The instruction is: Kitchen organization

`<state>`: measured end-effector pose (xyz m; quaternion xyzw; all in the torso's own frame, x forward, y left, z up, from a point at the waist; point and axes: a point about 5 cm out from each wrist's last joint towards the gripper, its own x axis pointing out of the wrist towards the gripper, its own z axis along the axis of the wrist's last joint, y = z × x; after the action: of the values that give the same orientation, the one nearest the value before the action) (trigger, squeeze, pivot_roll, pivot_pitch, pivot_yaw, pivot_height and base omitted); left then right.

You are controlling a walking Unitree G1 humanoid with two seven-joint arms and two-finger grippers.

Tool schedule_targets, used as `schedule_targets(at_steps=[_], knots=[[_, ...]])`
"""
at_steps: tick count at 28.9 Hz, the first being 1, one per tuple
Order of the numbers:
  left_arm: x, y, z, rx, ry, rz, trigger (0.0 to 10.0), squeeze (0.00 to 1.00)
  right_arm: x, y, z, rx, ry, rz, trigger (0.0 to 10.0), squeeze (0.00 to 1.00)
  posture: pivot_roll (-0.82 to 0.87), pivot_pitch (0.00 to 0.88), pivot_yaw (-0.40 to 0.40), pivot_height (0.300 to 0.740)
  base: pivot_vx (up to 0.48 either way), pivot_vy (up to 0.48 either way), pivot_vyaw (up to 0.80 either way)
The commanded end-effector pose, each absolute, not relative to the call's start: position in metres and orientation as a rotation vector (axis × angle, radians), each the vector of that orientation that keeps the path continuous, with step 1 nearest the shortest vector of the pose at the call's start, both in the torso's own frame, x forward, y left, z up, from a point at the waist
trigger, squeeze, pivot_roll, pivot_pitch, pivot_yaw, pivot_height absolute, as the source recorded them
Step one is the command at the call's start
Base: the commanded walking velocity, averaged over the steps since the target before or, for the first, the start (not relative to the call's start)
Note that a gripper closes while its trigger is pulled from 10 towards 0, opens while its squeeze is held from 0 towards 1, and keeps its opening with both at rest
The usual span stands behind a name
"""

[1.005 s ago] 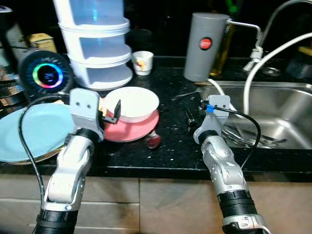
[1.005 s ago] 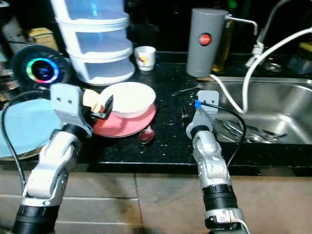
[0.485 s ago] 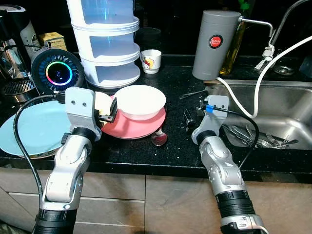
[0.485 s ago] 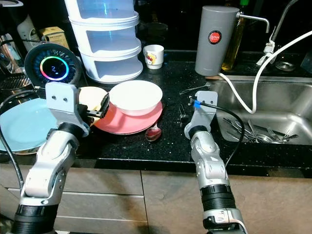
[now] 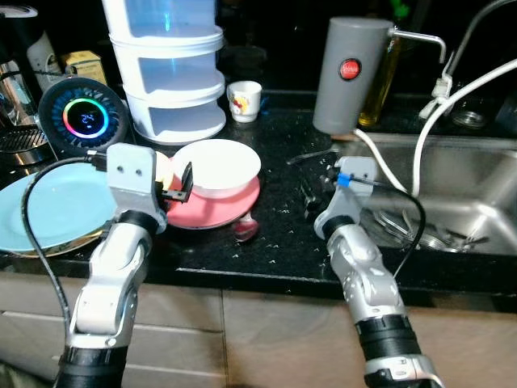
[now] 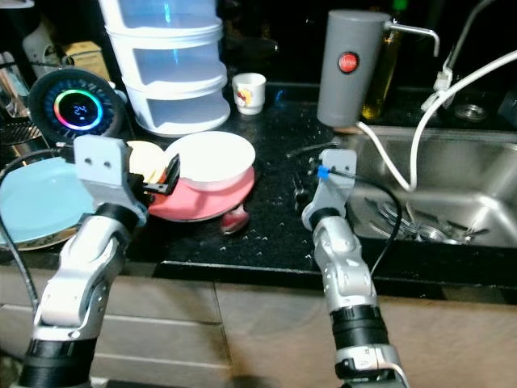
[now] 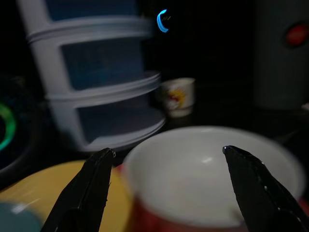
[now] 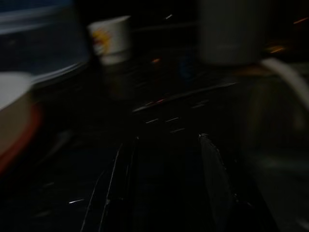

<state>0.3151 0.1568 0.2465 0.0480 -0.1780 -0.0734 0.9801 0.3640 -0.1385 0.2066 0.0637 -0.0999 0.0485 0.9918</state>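
Nearest, the two silver arms rise from below the black desk (image 5: 275, 242) edge. The left gripper (image 5: 179, 187) hovers at the near-left rim of the white bowl (image 5: 216, 166); in its wrist view the fingers (image 7: 91, 186) stand wide apart, one on each side of the bowl's rim, gripping nothing. The right gripper (image 5: 311, 196) hangs just over the bare desk, right of the dishes and left of the sink (image 5: 452, 194); its wrist view is dark, but the two fingers (image 8: 215, 179) show a clear gap between them and hold nothing.

The bowl sits on a pink plate (image 5: 212, 214) near the middle of the desk. A spoon (image 5: 245, 229) lies at the plate's near right edge. A yellow dish (image 6: 144, 158) shows just left of the bowl, partly behind the left wrist. Further left lies a light blue plate (image 5: 48, 212) at the desk's near edge.

In the sink, on the right, lies cutlery (image 5: 420, 234), and a white hose (image 5: 420, 137) curves over its rim.

Farther back, a round speaker (image 5: 83, 119) with a coloured light ring stands on the left. Beside it is a white stacked container (image 5: 174, 73), then a small cup (image 5: 244, 100), and to the right a grey cylinder (image 5: 347, 73) with a red mark.
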Motion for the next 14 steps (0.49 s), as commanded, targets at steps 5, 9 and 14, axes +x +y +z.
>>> schedule_targets(at_steps=[5, 9, 14], knots=[[0.3134, 0.1586, 0.2471, 0.096, -0.355, -0.141, 10.0, 0.0, 0.3629, -0.1369, 0.2028, 0.137, -0.183, 0.105, 10.0, 0.0, 0.01, 0.066, 0.006, 0.74, 0.0, -0.299, 0.0], [0.3135, 0.1592, 0.2474, 0.094, -0.355, -0.14, 10.0, 0.0, 0.3631, -0.1369, 0.203, 0.137, -0.182, 0.106, 10.0, 0.0, 0.01, 0.066, 0.006, 0.74, 0.0, -0.298, 0.0], [0.3133, 0.1598, 0.2475, 0.09, -0.355, -0.136, 10.0, 0.0, 0.3631, -0.1372, 0.2032, 0.136, -0.182, 0.107, 10.0, 0.0, 0.01, 0.066, 0.003, 0.74, 0.0, -0.299, 0.0]])
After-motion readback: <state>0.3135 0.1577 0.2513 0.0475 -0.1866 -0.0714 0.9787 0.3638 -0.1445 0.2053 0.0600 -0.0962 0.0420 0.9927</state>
